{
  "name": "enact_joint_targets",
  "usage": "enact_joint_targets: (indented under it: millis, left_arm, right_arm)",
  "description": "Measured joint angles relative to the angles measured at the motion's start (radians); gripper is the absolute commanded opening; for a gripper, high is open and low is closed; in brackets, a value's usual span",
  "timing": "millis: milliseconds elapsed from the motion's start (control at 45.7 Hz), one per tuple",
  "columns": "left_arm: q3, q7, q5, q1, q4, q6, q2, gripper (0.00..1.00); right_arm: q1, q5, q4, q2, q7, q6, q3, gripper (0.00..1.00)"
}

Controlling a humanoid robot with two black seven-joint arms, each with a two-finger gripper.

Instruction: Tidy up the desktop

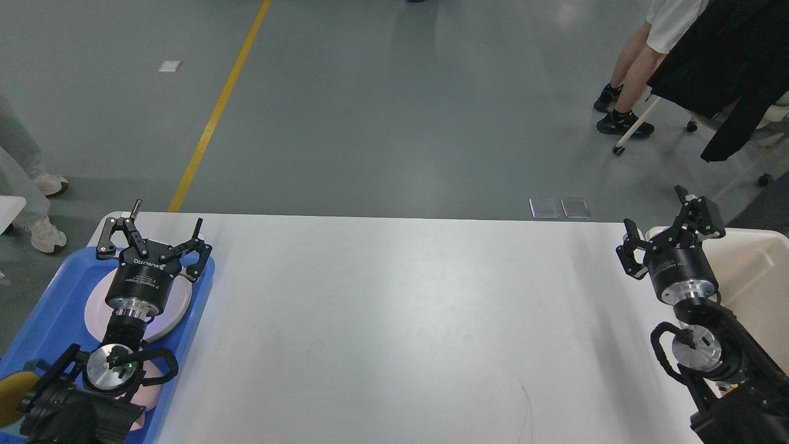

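The desktop [394,308] is a wide white tabletop with rounded corners and faint scuffs, and nothing lies on its bare middle. My left gripper [165,219] hangs open and empty over the far end of the blue tray, above a white plate [175,308]. At the table's right end, my right gripper [656,213] is open too, fingers spread with nothing between them, beside the cream bin's far-left corner.
A blue tray [49,308] sits at the desktop's left edge, with a yellow object [9,394] at its near end. A cream-white bin [755,265] stands off the right end. People's legs and a wheeled chair [653,117] are on the grey floor beyond.
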Motion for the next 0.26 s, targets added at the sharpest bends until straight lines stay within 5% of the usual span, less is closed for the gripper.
enact_joint_targets:
  millis: [263]
  left_arm:
    - [0.000,0.000,0.000,-0.001,0.000,0.000,0.000,0.97]
  right_arm:
    - [-0.002,0.099,-0.022,0.006,0.008,0.116,0.001,1.00]
